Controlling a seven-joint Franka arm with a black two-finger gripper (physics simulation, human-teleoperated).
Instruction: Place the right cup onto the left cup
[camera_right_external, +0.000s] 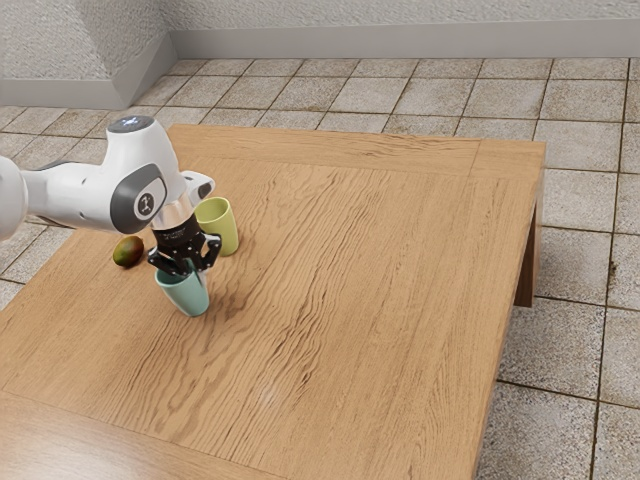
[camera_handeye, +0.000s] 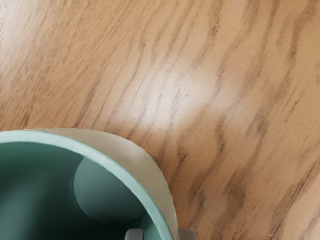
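Tool (camera_right_external: 197, 273) drawn nearly together on the wall of the teal cup (camera_right_external: 187, 298), the inner finger (camera_handeye: 134, 235) inside the rim and the outer finger (camera_handeye: 188, 235) outside it, with only that wall between them; I read this as a pinch on one side of the cup, not a grasp around its whole body. The teal cup is directly below the tool, its mouth up towards my hand and its long axis running down towards the tabletop (camera_right_external: 380, 300); whether its base touches the wood or is just clear of it, I cannot tell.

What the coming move turns on is the lime cup (camera_right_external: 227, 232); it stands to the tool's left, near, mouth up, on the far side of the tool in the exterior view. The step in hand looks to be the lift, with the placing yet to do; the teal cup should rise until its base clears the lime rim, then go left, with the cup's centre, not the tool, brought over that mouth, since the hold is off to one side. Too low a path could knock the lime cup over; the fruit (camera_right_external: 128, 252) lies back towards my base from the tool, away from that route.
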